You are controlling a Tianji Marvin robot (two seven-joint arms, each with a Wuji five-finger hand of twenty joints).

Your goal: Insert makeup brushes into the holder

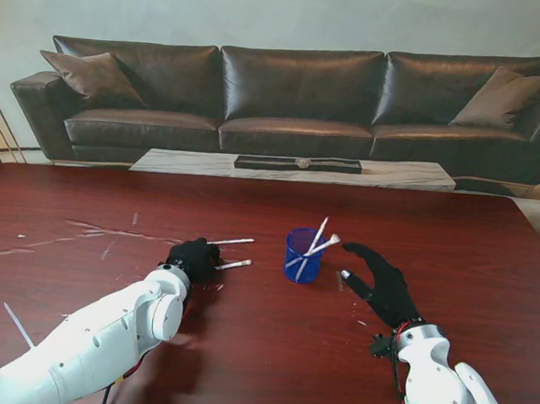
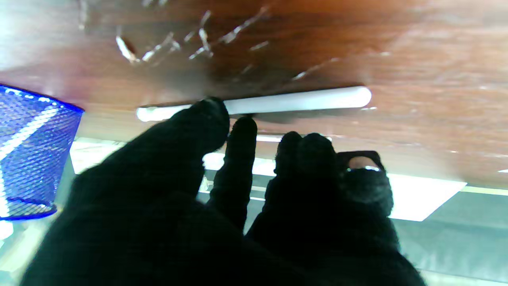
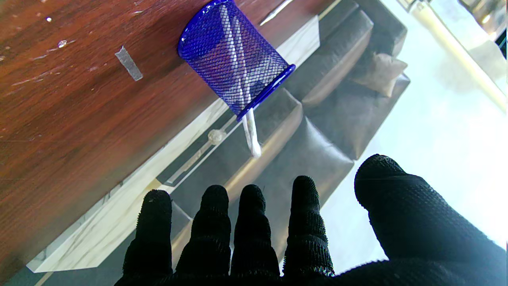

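Observation:
A blue mesh holder (image 1: 302, 254) (image 2: 31, 159) (image 3: 234, 59) stands upright mid-table with white brushes (image 1: 319, 239) (image 3: 252, 137) leaning in it. Left of it, two white brushes (image 1: 232, 242) (image 1: 234, 265) lie on the table beside my black-gloved left hand (image 1: 193, 257). In the left wrist view the thumb and index fingertips (image 2: 210, 119) touch one white brush (image 2: 293, 101); I cannot tell whether they grip it. My right hand (image 1: 380, 284) (image 3: 254, 230) hovers just right of the holder, fingers spread, holding nothing.
A thin white stick (image 1: 17, 324) lies near the table's left front by my left forearm. A small strip of tape (image 1: 340, 281) (image 3: 128, 62) sits between the holder and my right hand. White scratches (image 1: 90, 235) mark the dark red tabletop (image 1: 258, 351). A sofa stands beyond.

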